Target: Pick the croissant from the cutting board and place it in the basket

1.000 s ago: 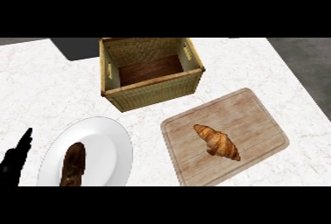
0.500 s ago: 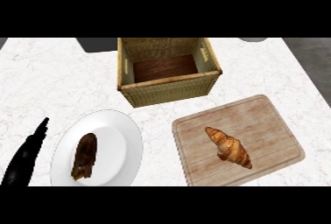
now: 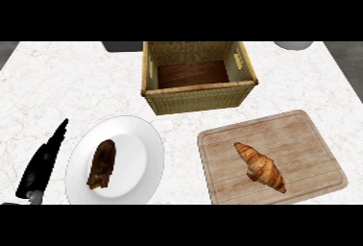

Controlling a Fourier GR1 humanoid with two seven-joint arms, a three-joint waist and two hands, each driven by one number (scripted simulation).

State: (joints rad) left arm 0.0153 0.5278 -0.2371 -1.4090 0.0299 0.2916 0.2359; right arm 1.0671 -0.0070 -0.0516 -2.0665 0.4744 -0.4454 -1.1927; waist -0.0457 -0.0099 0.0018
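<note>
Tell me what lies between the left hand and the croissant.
In the head view, the white plate with a dark pastry lies between the left hand and the croissant.

Croissant (image 3: 260, 167): golden-brown, lying flat, diagonal on wooden cutting board (image 3: 312, 139). Basket (image 3: 202, 98): square, woven, open-topped, upright, just behind the board.

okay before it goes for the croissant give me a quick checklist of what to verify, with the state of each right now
1. Croissant lies on the cutting board, nothing covering it: ok.
2. Basket is open on top and holds nothing visible: ok.
3. Counter between board and basket is free: ok.
4. Left hand rests closed beside the plate, away from the croissant: ok.
5. Right hand ready to reach: cannot tell, it is out of view.
6. Croissant already gripped: not ok, no hand touches it.
</note>
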